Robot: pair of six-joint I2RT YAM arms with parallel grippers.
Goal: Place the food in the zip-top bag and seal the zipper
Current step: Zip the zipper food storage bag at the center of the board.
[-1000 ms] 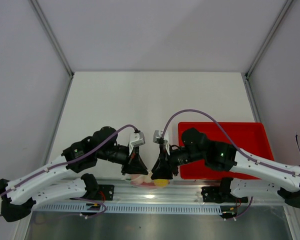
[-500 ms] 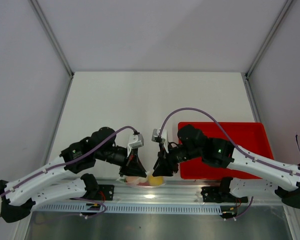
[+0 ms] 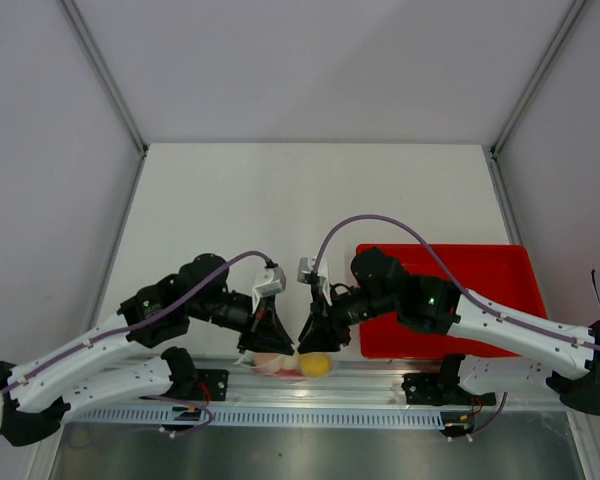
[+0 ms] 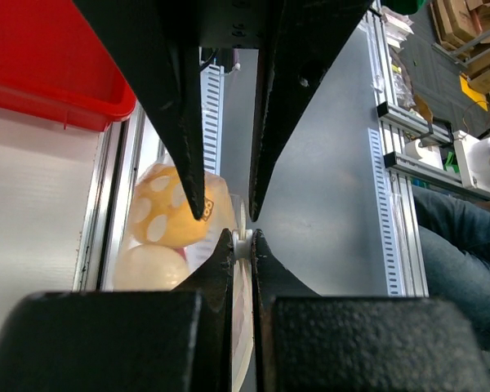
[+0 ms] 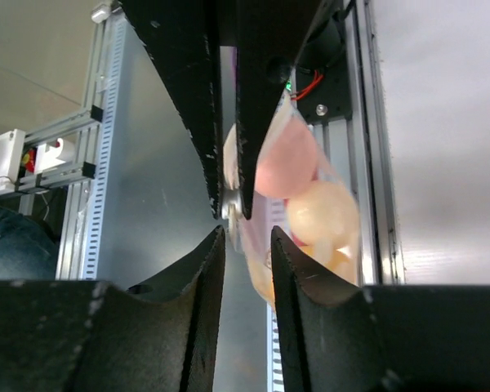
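Left wrist: my left hand (image 4: 238, 237) is clamped on the mouth edge of the zip-top bag (image 5: 302, 175), my right hand (image 5: 247, 233) narrow astride it. Floppy, slippery film weighted by food (image 4: 167, 208); I'd hold the stiffer rim.

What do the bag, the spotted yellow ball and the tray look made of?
Zip-top bag: thin clear plastic film, glossy; the food shows through it and it creases. Yellow-orange ball: probably smooth moulded plastic or rubber, pale spots, soft sheen. Red tray: likely rigid plastic, uniform colour, thick rim.
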